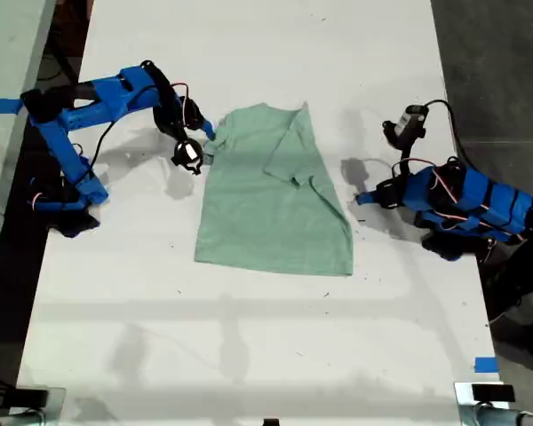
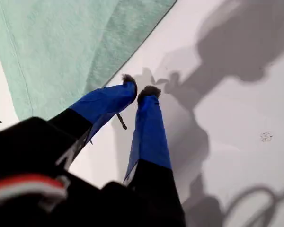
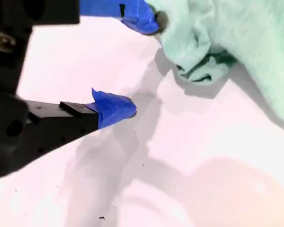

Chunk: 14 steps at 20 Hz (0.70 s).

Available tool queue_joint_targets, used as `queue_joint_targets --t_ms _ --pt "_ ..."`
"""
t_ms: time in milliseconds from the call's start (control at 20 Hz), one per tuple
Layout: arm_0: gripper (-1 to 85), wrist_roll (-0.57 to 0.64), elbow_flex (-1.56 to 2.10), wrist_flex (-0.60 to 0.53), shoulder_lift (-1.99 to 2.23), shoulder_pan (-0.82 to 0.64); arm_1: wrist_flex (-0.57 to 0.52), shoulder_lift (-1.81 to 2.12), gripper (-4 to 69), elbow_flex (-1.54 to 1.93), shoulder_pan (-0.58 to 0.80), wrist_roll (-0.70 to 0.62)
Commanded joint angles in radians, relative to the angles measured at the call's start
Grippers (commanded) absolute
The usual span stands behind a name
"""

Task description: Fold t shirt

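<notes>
In the exterior view, a long white tabletop (image 1: 249,337) carries the t shirt (image 1: 271,195), which lies flat near the middle with one sleeve side folded inward. Dark grey floor (image 1: 493,53) runs along the exterior view's right, and blue tape (image 1: 486,365) marks the tabletop edge there. One blue arm reaches in from the exterior view's left to the shirt's shoulder; the other sits folded at the exterior view's right, apart from the cloth. No writing is readable.

In the first wrist view, my first tool (image 2: 142,90) is nearly clenched, its fingertips almost meeting over bare white tabletop just beside the shirt's edge, grasping nothing.

In the second wrist view, my second tool (image 3: 144,64) is released, jaws spread wide; one fingertip touches a bunched sleeve of the t shirt.
</notes>
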Motion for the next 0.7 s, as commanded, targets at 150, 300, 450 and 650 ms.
queue_joint_targets --t_ms 150,300,450,650 --pt "20.9 -0.087 -0.098 0.041 0.081 0.009 0.003 0.015 4.4 0.063 0.003 -0.014" --pt "20.0 -0.225 -0.049 0.057 0.242 0.028 0.003 0.015 4.4 0.063 0.003 -0.014" --pt "20.3 -0.187 -0.046 0.025 0.230 0.005 0.003 0.015 4.4 0.063 0.003 -0.014" --pt "23.2 -0.127 -0.071 -0.021 -0.067 -0.015 0.003 0.015 4.4 0.063 0.003 -0.014"
